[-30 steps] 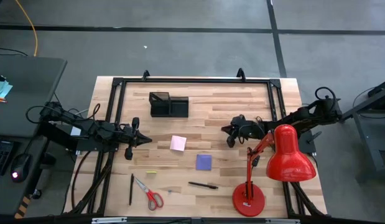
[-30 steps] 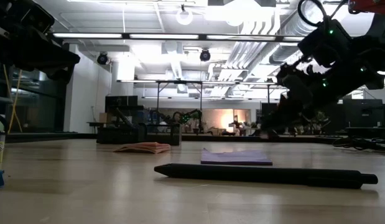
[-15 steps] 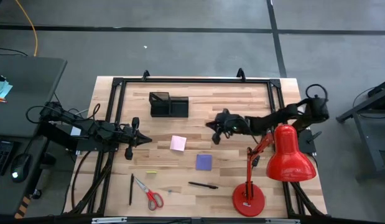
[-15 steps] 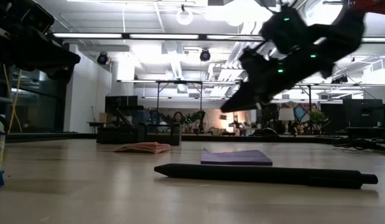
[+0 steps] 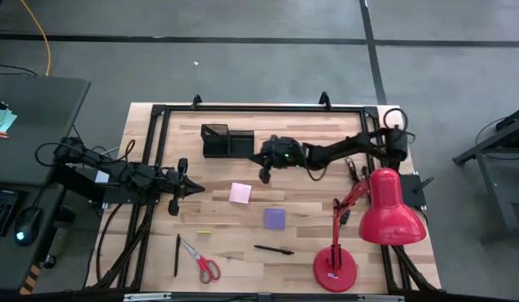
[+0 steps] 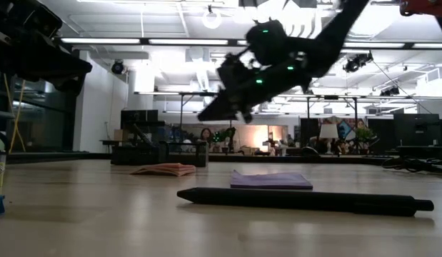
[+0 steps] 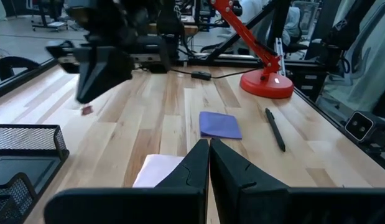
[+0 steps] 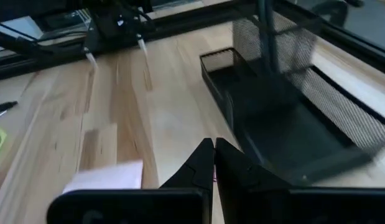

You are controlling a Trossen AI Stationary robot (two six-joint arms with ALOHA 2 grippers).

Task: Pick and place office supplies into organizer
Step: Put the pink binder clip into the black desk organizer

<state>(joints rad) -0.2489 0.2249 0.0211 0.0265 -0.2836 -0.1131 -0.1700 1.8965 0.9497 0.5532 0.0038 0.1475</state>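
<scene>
Since the earlier frame the right end effector (image 5: 266, 170) has travelled across the tabletop (image 5: 326, 134), from near the red lamp (image 5: 385, 210) to a place just beside the organizer (image 5: 226, 141). Its two fingers are pressed together and they carry a small pinkish-red item. It hangs above the wood, between the organizer and the pink note pad (image 5: 240, 193). The purple note pad (image 5: 274, 219) lies a little farther toward the near edge. A dark pen (image 5: 273, 249) is beyond that one, and the red-handled scissors (image 5: 202, 262) with a second pen (image 5: 176, 254) rest at the near left side. All supplies are outside the organizer, which looks empty in the right wrist view.

The left end effector (image 5: 192, 190) waits at the left side, also with fingers together but empty.

I judge that the step in hand is the carrying of this item to the organizer. For the next move the arm must first come over the organizer, then the fingers must spread to release the item
</scene>
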